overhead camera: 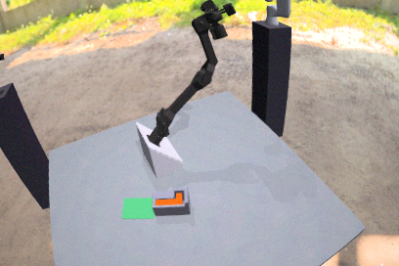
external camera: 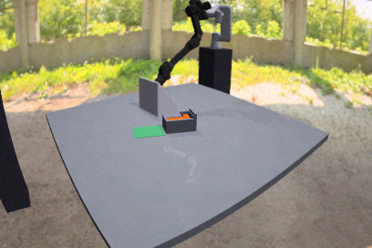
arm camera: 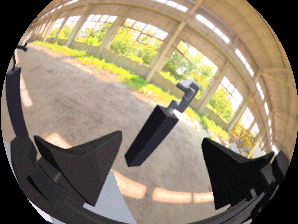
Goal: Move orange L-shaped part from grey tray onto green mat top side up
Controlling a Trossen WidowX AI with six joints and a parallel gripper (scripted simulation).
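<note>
Orange part (overhead camera: 173, 199) flush; end effector (overhead camera: 221, 15) high, wide.

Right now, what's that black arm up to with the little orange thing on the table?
Nothing is being handled yet. The arm is raised high, its gripper open and empty, far above the table. The orange part lies flush in the grey tray. The green mat beside the tray has nothing on it.

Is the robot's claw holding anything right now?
No, nothing is held. The gripper is open, raised high above the table, with only background between its fingers. The orange part sits in the grey tray.
</note>
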